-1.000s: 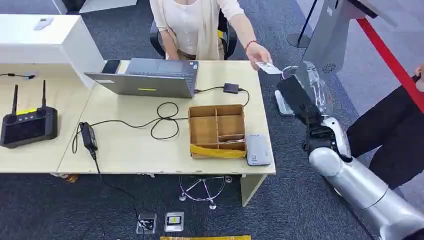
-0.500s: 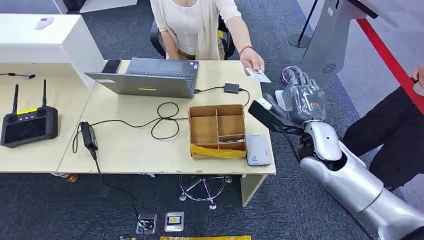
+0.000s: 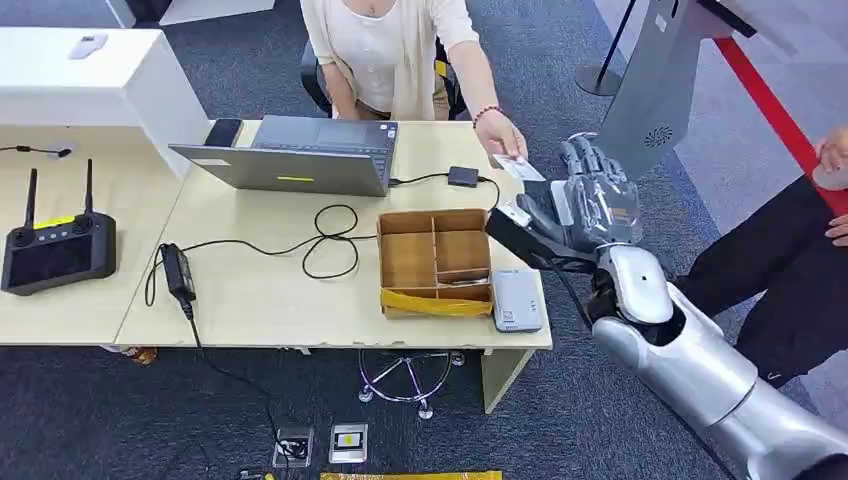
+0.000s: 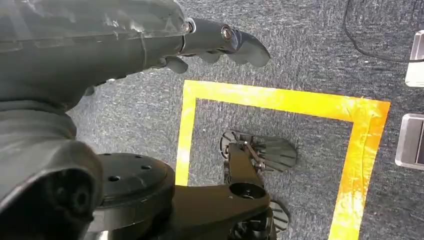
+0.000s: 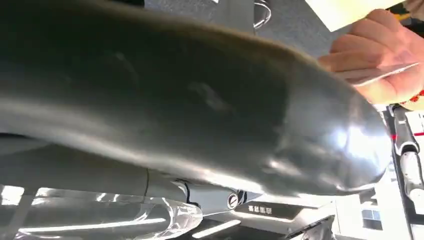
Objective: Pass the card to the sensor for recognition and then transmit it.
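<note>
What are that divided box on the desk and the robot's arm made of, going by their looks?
The divided box looks like plain brown cardboard: matt, with thin partition walls and yellow tape along its front edge. The right arm looks like silver-painted metal or hard plastic, smooth and glossy with soft highlights; which one I cannot tell. Its right hand seems wrapped in clear, crinkly film.

Right hand (image 3: 598,200) raised, fingers spread, holding nothing

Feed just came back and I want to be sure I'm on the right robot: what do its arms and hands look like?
The right arm is glossy silver with rounded segments and a dark joint at the wrist. The right robot hand is grey with darker fingers, wrapped in clear plastic film, with a black bracket beside it. The left robot hand has the same grey cover under film and dark fingertips.
</note>
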You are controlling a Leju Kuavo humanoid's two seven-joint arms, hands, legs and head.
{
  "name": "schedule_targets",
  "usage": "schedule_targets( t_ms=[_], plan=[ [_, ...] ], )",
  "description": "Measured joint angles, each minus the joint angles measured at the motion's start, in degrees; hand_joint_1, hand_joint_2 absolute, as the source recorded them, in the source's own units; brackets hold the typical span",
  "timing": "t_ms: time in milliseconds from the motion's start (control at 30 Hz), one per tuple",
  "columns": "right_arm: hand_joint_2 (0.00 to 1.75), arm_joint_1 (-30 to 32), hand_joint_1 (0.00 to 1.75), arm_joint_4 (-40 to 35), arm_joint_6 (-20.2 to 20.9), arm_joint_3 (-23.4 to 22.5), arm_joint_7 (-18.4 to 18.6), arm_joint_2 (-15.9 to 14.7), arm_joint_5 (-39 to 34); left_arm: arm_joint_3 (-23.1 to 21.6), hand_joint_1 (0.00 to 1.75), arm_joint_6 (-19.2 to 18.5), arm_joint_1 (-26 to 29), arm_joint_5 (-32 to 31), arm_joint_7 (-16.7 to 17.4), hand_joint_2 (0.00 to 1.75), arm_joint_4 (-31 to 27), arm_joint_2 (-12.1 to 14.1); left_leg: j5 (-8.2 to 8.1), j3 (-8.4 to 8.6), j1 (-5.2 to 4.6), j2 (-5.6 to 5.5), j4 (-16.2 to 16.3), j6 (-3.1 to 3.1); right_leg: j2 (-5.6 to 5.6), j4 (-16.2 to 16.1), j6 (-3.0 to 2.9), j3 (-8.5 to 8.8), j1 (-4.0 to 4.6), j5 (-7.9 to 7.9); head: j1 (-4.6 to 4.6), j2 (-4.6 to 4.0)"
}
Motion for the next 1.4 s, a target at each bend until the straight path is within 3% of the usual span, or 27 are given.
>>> schedule_targets(
  t_ms=[33, 67, 367, 400, 433, 967, 1400],
  plan=[
    [0.0, -0.02, 0.0, 0.02, 0.13, 0.0, 0.0, 0.33, 0.52, 0.0, 0.0, 0.02, -0.01, -0.07, 0.07, 0.0, 0.0, 0.0, 0.0, 0.0, 0.0, 0.0, 0.0, 0.0, 0.0, 0.0, 0.0, -0.01, 0.0, 0.0, -0.02, 0.0],
    [1.75, -0.08, 0.0, 0.11, 0.17, 0.0, 0.0, 0.7, 0.76, 0.0, 0.0, 0.02, -0.01, -0.22, 0.15, 0.0, 0.0, 0.0, 0.0, 0.0, 0.0, 0.0, 0.0, 0.0, 0.0, 0.0, 0.0, -0.01, 0.0, 0.0, -0.02, 0.0],
    [1.75, -1.5, 0.0, 1.79, 0.33, 0.09, -1.51, 3.93, 0.54, 0.0, 0.0, 0.04, -0.03, -0.33, 0.17, 0.0, 0.0, -0.2, 0.01, -0.01, 0.01, 0.0, 0.0, -0.01, -0.02, 0.01, 0.0, -0.01, 0.0, 0.0, -0.02, 0.0],
    [0.0, -1.72, 0.0, 2.07, 0.35, 0.11, -1.51, 4.3, 0.52, 0.0, 0.0, 0.07, -0.02, -0.33, 0.17, 0.0, 0.0, -0.2, 0.01, -0.01, 0.01, 0.0, 0.0, -0.01, -0.02, 0.01, 0.0, -0.01, 0.0, 0.0, 0.0, 0.0],
    [1.75, -1.9, 0.0, 2.32, 0.35, 0.11, -1.66, 4.57, 0.41, 0.0, 0.0, 0.07, -0.02, -0.33, 0.17, 0.0, 0.0, -0.22, 0.01, -0.01, 0.01, 0.0, 0.0, -0.01, -0.01, 0.01, 0.0, -0.01, 0.0, 0.0, 0.0, 0.0],
    [1.75, -6.08, 0.0, 8.96, -0.74, 1.55, -3.98, 9.49, 0.63, 1.16, 0.0, 1.05, -0.02, -0.26, 0.13, 0.0, 0.09, -0.55, 0.02, -0.02, 0.02, 0.0, 0.0, -0.02, -0.02, 0.02, 0.0, -0.01, 0.01, 0.0, 0.0, 0.0],
    [1.75, -6.74, 0.0, 13.22, -3.13, 1.6, -3.39, 10.86, 1.97, 1.42, 0.0, 1.07, -0.08, -1.46, 0.13, 0.0, 0.09, -0.59, 0.02, -0.02, 0.01, -0.01, 0.0, -0.02, -0.01, 0.01, 0.0, -0.03, 0.01, 0.0, -0.02, 0.0]
  ],
)
